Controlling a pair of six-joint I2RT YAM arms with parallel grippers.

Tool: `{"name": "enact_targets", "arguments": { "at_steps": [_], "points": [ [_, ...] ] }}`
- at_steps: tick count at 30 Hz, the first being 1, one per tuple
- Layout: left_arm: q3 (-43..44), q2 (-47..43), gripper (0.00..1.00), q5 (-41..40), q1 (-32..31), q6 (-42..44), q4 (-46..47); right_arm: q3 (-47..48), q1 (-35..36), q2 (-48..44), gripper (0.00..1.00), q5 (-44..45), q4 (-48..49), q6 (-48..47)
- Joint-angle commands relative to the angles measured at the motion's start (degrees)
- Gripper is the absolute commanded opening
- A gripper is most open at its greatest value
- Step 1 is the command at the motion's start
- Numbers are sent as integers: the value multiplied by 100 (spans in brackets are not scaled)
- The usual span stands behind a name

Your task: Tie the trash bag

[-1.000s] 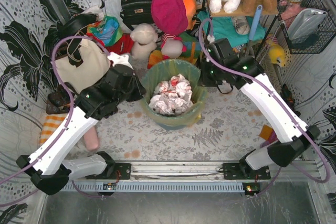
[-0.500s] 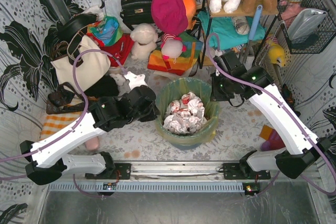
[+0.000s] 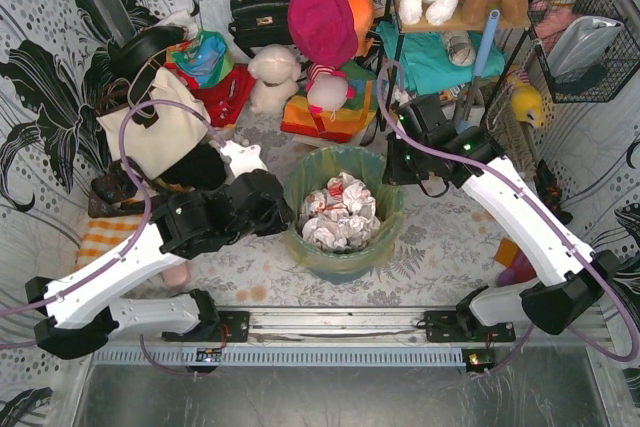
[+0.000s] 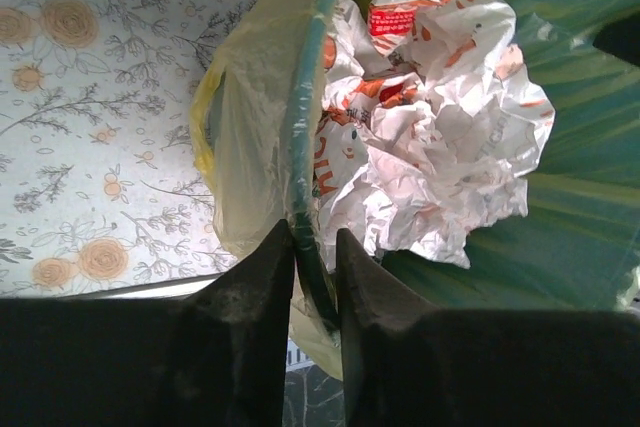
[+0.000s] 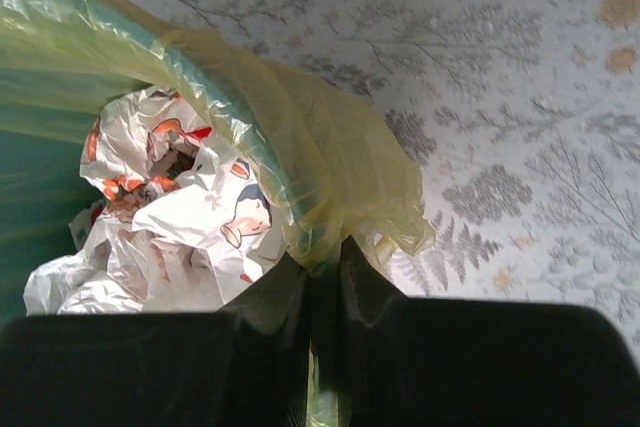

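While both arms reach in from the near edge, a round teal bin [image 3: 345, 269] stands upright near the middle of the tabletop [image 3: 440, 247], which is covered in a pale cloth printed with ferns and flowers. The trash bag [image 5: 330, 177] lines this bin: a thin, crinkly, translucent yellow-green film, glossy where light hits it, folded outward over the rim all the way round. Inside sits a heap of crumpled paper [image 3: 338, 212], white with red and orange print, filling the bin almost to the rim.

At the bin's left side, the left fingers [image 4: 250, 307], dark and wedge-shaped, stand a little apart astride the rim, one outside against the bag's overhang and one inside. Whether they press on the film cannot be told.

At the bin's far right side, the right fingers [image 5: 270, 317] are closed together on a bunched fold of the bag's overhang, which gathers into soft pleats just above their tips.

Toward the tabletop's far left corner leans a cream tote bag [image 3: 160, 127] with black straps, and soft toys crowd the far edge.
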Motion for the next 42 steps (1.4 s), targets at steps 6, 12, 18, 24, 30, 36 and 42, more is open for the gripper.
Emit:
{"name": "enact_targets", "arguments": {
  "at_steps": [6,12,18,24,30,36,42],
  "points": [
    [-150,-593,44,26,-222,-154,235,-138,-2,242,21,-43,1380,399],
    [35,-931,55,-698,-222,25,160,5,0,22,42,190,1405,378],
    [364,-967,59,-1538,-222,94,-379,189,-2,-214,53,565,1340,319],
    [343,-1006,58,-2121,-205,-460,-923,190,-1,-619,56,1203,1273,394],
    [-527,-1184,58,-1950,-57,-891,-705,-256,0,-1090,58,1639,1443,603],
    [-2133,-1608,57,-870,480,-706,704,-599,0,-1342,60,1923,1127,694],
    [-3488,-1658,54,254,1175,-305,1995,-1480,-15,-1819,64,2225,1014,880]
  ]
}}
